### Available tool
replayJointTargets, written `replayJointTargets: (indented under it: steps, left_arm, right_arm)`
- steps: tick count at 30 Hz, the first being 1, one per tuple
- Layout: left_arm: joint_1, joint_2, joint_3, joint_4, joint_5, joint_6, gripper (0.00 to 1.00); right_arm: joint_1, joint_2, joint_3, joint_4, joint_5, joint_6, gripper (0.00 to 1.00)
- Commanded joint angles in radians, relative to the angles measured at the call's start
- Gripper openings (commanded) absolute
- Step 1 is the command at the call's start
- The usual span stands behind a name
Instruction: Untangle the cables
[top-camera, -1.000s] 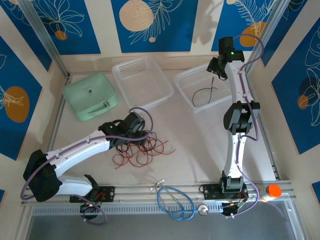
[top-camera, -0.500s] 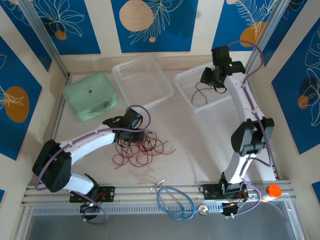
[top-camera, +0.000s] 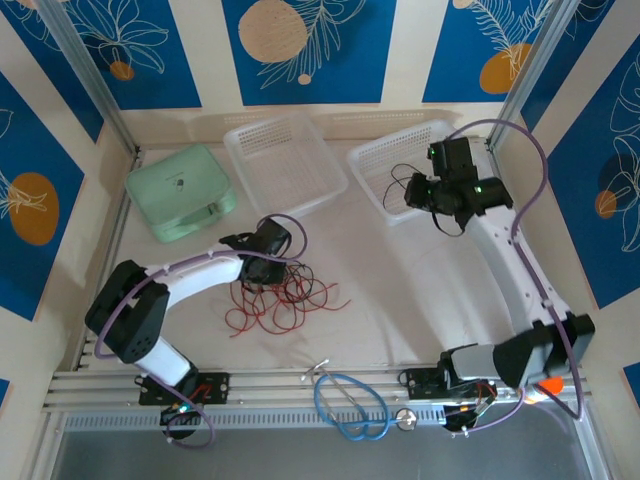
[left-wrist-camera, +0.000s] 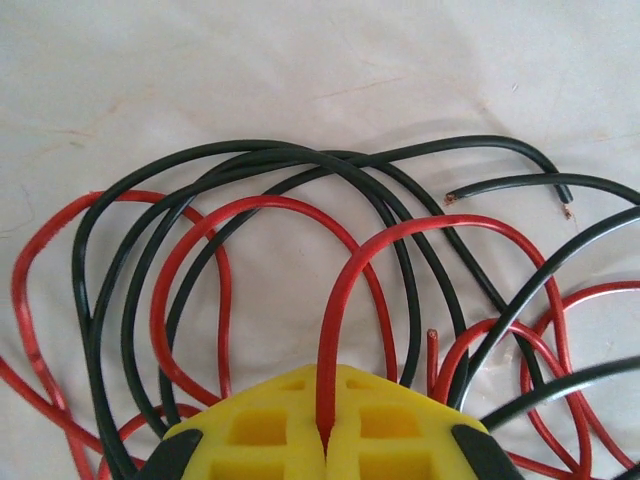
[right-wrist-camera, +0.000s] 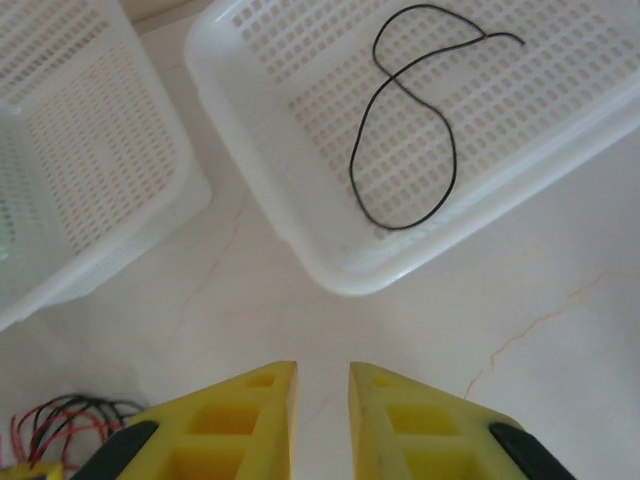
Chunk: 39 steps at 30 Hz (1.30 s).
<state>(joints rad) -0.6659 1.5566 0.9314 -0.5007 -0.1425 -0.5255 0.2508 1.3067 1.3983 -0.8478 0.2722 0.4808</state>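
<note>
Jaws of left end effector (left-wrist-camera: 323, 425) pinch red cable (left-wrist-camera: 333, 300); right end effector (right-wrist-camera: 322, 388) ajar, empty.

Red & blk cables (top-camera: 285, 297), yellow left gripper (left-wrist-camera: 322, 432), white mesh baskets (top-camera: 288, 165), mint case (top-camera: 182, 192), blue floral walls (top-camera: 345, 55).

Closed in by a back wall (top-camera: 330, 60), a left wall (top-camera: 40, 230) and a right wall (top-camera: 600, 180), all cream with deep-blue panels carrying white line-drawn leaves and orange or pale discs. Framed at the back corners by slanting aluminium posts (top-camera: 90, 85). Floored with a pale, faintly creased tabletop (top-camera: 400, 300), edged at the near side by aluminium rails (top-camera: 250, 385). Lit softly and evenly, with only faint shadows on the back wall and the tabletop.
</note>
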Motion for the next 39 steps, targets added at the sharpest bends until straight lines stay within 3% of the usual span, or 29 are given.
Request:
replayJointTargets:
  steps: [1,10,14,21,25,30,34,37,39]
  left_arm:
    - [0.009,-0.081,0.070,-0.047,-0.024,0.027,0.00]
    - [-0.035,-0.242,0.261,-0.242,0.013,0.088,0.00]
    - [-0.073,-0.286,0.351,-0.311,0.031,0.107,0.00]
    - [-0.137,-0.304,0.476,-0.370,0.032,0.128,0.00]
    - [-0.148,-0.297,0.510,-0.384,-0.008,0.136,0.00]
    - [-0.147,-0.293,0.526,-0.369,-0.064,0.140,0.00]
    - [-0.148,-0.286,0.551,-0.344,-0.065,0.142,0.00]
    - [-0.148,-0.278,0.571,-0.336,-0.072,0.144,0.00]
    - [-0.148,-0.271,0.583,-0.333,-0.080,0.144,0.00]
  right_arm:
    - [0.046,-0.109,-0.084,0.029,-0.072,0.034,0.21]
    - [0.257,-0.221,-0.369,0.221,-0.283,0.260,0.27]
    - [0.330,-0.176,-0.483,0.438,-0.375,0.428,0.37]
    - [0.427,-0.039,-0.531,0.725,-0.433,0.616,0.58]
    - [0.490,-0.040,-0.578,0.879,-0.400,0.688,0.58]
    - [0.556,-0.121,-0.589,0.783,-0.260,0.627,0.61]
    - [0.555,-0.168,-0.635,0.785,-0.265,0.634,0.60]
    - [0.578,-0.208,-0.640,0.759,-0.237,0.547,0.58]
    - [0.619,-0.244,-0.638,0.705,-0.149,0.441,0.58]
